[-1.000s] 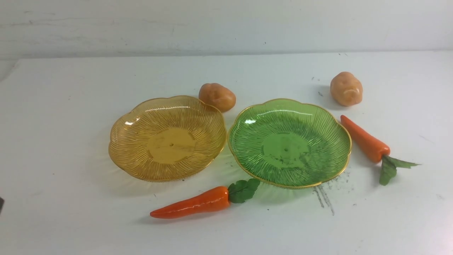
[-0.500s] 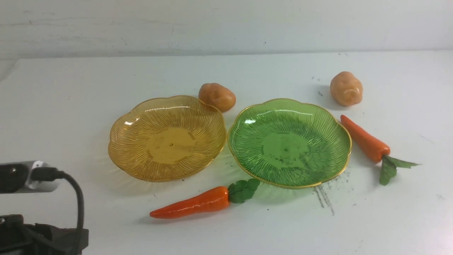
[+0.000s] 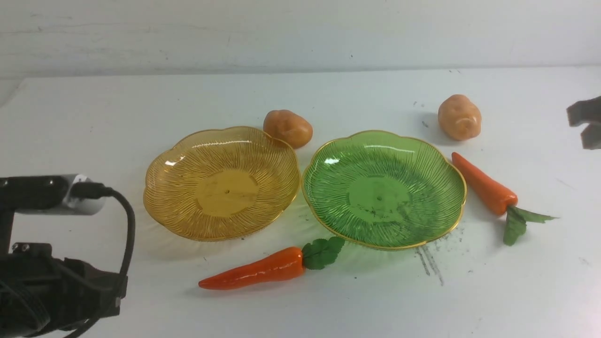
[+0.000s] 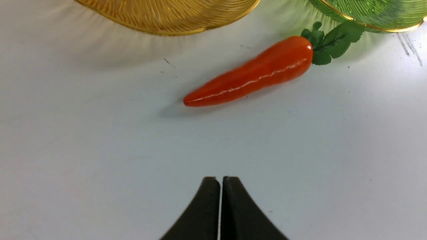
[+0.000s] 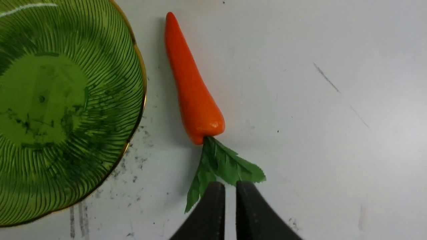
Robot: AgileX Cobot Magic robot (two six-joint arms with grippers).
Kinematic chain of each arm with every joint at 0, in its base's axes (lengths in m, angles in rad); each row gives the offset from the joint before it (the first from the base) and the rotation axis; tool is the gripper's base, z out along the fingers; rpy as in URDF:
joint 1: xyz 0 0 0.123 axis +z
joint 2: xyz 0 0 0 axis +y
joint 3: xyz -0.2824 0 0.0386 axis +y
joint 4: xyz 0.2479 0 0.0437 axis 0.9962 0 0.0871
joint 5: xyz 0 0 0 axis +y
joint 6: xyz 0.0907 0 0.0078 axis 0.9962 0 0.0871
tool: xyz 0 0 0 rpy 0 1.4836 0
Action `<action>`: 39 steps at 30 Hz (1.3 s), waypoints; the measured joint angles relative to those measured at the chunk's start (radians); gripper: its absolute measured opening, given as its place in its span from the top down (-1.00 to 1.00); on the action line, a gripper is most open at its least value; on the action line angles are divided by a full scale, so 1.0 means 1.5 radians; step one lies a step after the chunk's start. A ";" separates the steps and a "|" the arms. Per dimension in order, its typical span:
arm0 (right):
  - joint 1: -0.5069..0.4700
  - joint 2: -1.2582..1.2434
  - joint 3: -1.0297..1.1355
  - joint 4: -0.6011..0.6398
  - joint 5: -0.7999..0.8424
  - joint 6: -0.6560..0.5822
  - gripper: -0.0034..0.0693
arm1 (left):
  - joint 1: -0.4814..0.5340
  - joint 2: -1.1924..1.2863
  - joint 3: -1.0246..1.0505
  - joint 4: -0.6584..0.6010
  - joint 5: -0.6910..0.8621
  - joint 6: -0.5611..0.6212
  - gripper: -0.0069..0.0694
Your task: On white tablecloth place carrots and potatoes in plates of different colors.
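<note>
Two plates sit side by side on the cloth (image 3: 94, 117), the amber plate (image 3: 222, 183) to the left and the green plate (image 3: 384, 189) to the right. Their rims are so close that I cannot tell whether they touch. All four vegetables lie on the cloth, outside the plates.

The left potato (image 3: 288, 128) sits just behind the amber plate's far right rim. The right potato (image 3: 459, 117) stands apart, beyond the green plate's far right side. The near carrot (image 3: 256, 273) lies in front of the plates with its tip pointing left and its leaves reaching the green plate's near rim. The right carrot (image 3: 483, 185) lies just right of the green plate, tip pointing away toward the right potato and leaves spread toward the near side. Grey scuffs (image 3: 429, 263) mark the cloth by the green plate's near right rim.

The left arm (image 3: 47, 281) shows at the lower left with a black cable looping off it. The left gripper (image 4: 220, 180) is over bare cloth, short of the near carrot's tip, its fingers pressed flat together and holding nothing.

The right gripper (image 5: 230, 186) shows at the right edge of the front view. From its wrist it is still high above the right carrot's leaves, fingers parted by a narrow slit with nothing between them. It does not touch the leaves.
</note>
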 joint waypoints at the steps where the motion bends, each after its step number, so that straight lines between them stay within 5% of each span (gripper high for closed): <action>1: 0.002 0.016 -0.010 0.000 -0.001 -0.005 0.60 | 0.000 0.009 -0.008 -0.003 0.000 0.007 0.83; 8: 0.036 0.169 -0.076 -0.022 -0.035 -0.033 -0.25 | 0.000 0.067 -0.035 -0.015 0.015 0.049 0.83; 15: 0.070 0.297 -0.115 -0.058 -0.035 -0.033 -0.81 | 0.000 0.075 -0.035 -0.015 0.030 0.051 0.83; 21: 0.073 0.361 -0.123 -0.062 -0.033 -0.032 -0.73 | 0.000 0.075 -0.035 -0.015 0.046 0.051 0.83; 26: 0.073 0.364 -0.145 -0.066 0.000 -0.032 -0.03 | 0.000 0.075 -0.035 -0.015 0.047 0.051 0.83; 34: 0.072 0.321 -0.242 -0.123 0.137 0.008 -0.09 | 0.000 0.075 -0.035 -0.015 0.058 0.051 0.83; 39: 0.072 0.239 -0.288 -0.016 0.160 0.023 -0.09 | 0.000 0.075 -0.035 -0.015 0.066 0.051 0.83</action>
